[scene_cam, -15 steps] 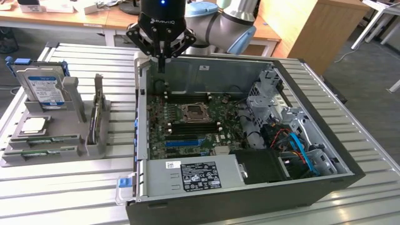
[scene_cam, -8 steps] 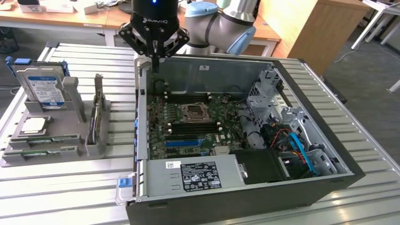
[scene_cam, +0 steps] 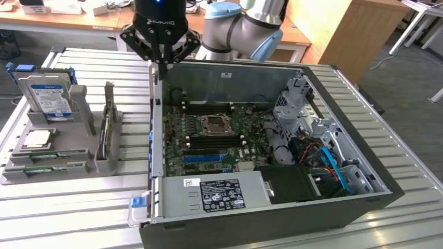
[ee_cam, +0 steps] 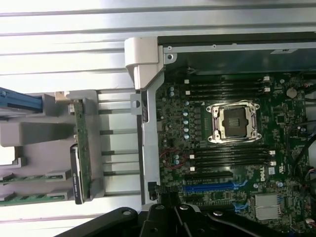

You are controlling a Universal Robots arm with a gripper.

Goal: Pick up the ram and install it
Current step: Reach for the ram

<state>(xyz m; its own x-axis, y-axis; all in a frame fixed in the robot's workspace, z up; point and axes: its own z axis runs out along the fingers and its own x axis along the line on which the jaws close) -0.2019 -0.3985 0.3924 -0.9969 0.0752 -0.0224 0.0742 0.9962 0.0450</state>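
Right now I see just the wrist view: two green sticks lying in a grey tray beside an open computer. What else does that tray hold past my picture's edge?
Observer: A hard drive stands upright at the tray's far end in the exterior view.
Visitor: How high is the gripper?
Observer: It hangs shut and empty above the computer case's far corner, away from the ram.
Visitor: What fills the case's near end?
Observer: A power supply with a black label.

Table (scene_cam: 69, 207): ribbed bare metal. Holder (scene_cam: 80, 106): matt grey plastic. Case (scene_cam: 207, 83): dull sheet metal. Ram (scene_cam: 54, 154): green circuit board.
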